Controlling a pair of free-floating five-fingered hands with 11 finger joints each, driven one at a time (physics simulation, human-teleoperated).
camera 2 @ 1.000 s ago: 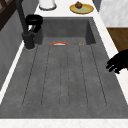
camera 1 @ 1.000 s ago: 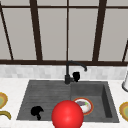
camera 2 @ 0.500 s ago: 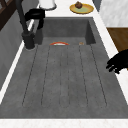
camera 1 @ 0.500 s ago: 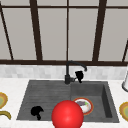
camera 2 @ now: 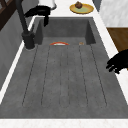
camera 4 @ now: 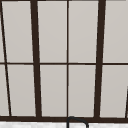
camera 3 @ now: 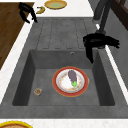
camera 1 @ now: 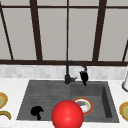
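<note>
My right hand hangs at the tip of the black faucet spout, above the basin's back edge, fingers straight and pointing toward the wall. It also shows in the right side view and the left side view. My left hand hovers over the drainboard's front left edge with relaxed fingers and holds nothing. In the basin lies a red-rimmed plate with a purple eggplant on it. A red ball sits in front of the sink.
A small round item lies on the basin floor near the plate. A yellow plate and a banana sit left of the sink. Another yellow plate holding a brown item and a white object sit to its right.
My right hand has slid a little to the right along the faucet spout, toward its tip. The left hand has not moved.
</note>
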